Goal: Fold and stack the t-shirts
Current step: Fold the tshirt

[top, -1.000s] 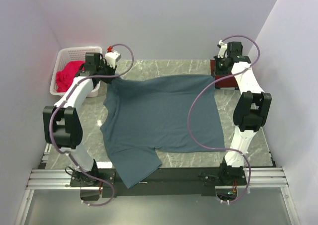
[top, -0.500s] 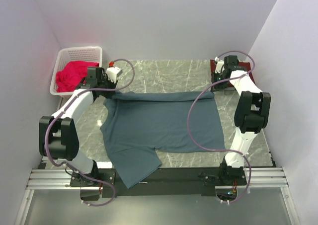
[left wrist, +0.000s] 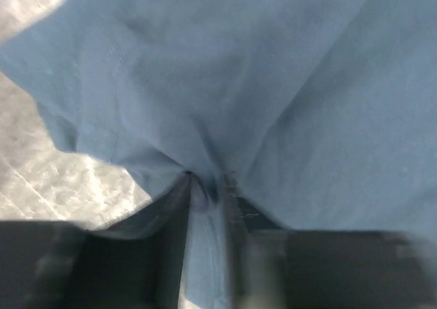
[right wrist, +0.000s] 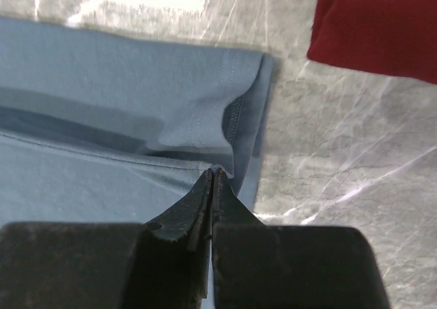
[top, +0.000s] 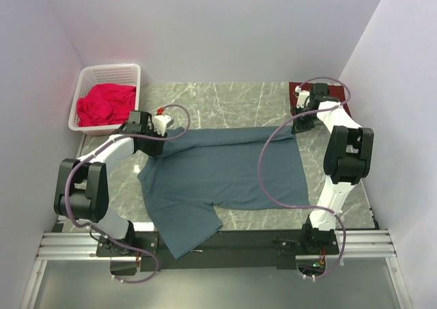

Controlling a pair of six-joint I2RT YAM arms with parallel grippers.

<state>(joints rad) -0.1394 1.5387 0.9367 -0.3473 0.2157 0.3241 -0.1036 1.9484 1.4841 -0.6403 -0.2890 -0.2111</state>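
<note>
A slate blue-grey cloth t-shirt [top: 225, 179] is lying spread across the grey marbled tabletop [top: 225, 96]. One part of it, on the left arm's side, is hanging over the near edge between the two arm bases. Further in, the body of the shirt is lying mostly flat. Along its far edge a band of cloth is lying doubled over, and the stitched hem is showing there in the right wrist view.

At the far left corner of the shirt, the left tool [left wrist: 205, 186] is opening its dark fingers to let go of a bunched tuck of the blue-grey cloth. At the far right corner, the right tool [right wrist: 212, 176] is sitting with its pointed fingers pressed together on the folded edge of the same shirt.

Beyond the right tool, a dark maroon cloth t-shirt [right wrist: 382, 22] is resting on the far right corner of the tabletop, apart from the blue-grey one. At the far left, a white plastic latticed basket [top: 109, 69] is holding a bright red cloth [top: 102, 103].
</note>
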